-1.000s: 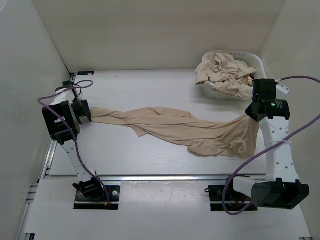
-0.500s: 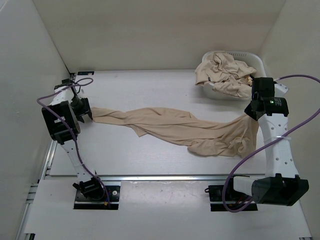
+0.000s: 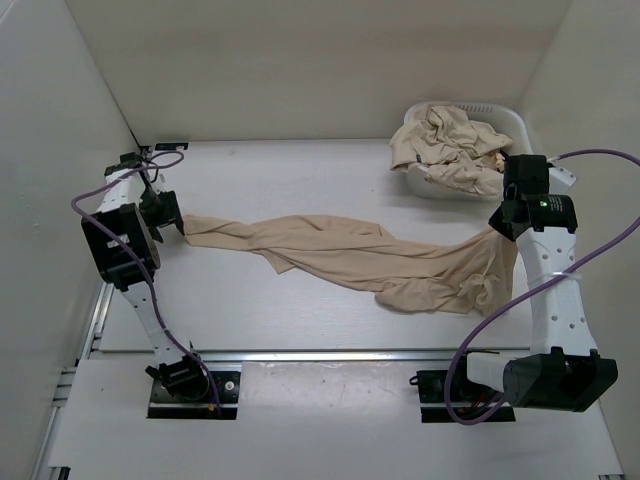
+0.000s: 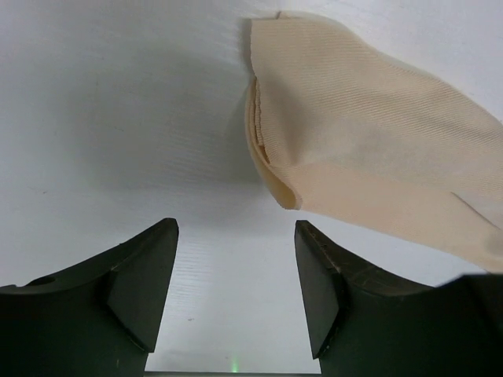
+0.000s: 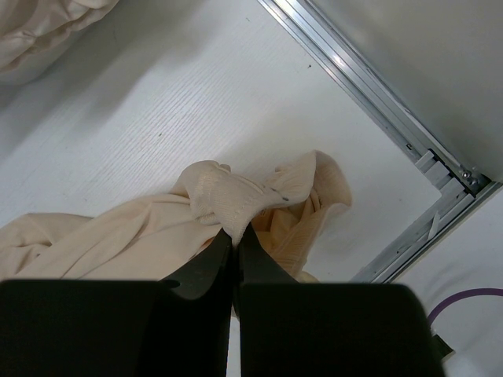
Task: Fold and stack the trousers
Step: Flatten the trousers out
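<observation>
A pair of beige-tan trousers [image 3: 340,250] lies stretched across the table from left to right. My right gripper [image 5: 235,236] is shut on a bunched part of the trousers [image 5: 228,196] at their right end [image 3: 495,260] and holds it slightly raised. My left gripper [image 4: 236,236] is open and empty, just short of the trousers' leg end [image 4: 346,141], at the left of the table [image 3: 175,228]. More beige trousers [image 3: 445,145] are piled in the white laundry basket [image 3: 510,122].
The basket stands at the back right, just behind my right gripper. White walls enclose the table on three sides. A metal rail [image 5: 377,94] runs along the right table edge and another along the left edge [image 3: 95,300].
My left gripper has drawn back a little to the left and away from the trouser leg end. The right arm has barely moved and still holds the cloth.
</observation>
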`<move>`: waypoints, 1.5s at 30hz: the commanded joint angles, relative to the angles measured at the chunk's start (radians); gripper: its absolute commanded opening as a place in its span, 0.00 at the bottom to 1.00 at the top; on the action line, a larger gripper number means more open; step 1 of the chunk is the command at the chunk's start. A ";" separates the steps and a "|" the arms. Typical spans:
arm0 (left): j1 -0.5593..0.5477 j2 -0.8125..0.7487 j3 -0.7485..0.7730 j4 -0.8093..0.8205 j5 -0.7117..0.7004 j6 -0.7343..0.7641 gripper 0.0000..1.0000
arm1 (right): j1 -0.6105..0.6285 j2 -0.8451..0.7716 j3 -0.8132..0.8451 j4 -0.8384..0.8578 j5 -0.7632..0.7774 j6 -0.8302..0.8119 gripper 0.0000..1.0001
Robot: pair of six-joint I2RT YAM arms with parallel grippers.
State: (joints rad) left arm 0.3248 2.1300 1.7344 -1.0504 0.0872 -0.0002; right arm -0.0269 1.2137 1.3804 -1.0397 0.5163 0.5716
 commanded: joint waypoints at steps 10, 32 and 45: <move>0.005 -0.260 0.030 -0.002 0.152 0.000 0.60 | -0.005 -0.009 0.019 0.030 0.027 0.001 0.00; 0.005 -0.006 0.017 0.075 -0.029 0.000 0.67 | -0.015 -0.019 -0.020 0.040 0.017 0.001 0.00; 0.005 0.119 -0.052 0.113 -0.061 0.000 0.59 | -0.015 -0.028 -0.029 0.040 0.017 0.001 0.00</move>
State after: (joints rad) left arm 0.3248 2.2143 1.7302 -0.9836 0.0235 -0.0006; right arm -0.0383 1.2087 1.3499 -1.0252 0.5198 0.5716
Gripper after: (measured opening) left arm 0.596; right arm 0.011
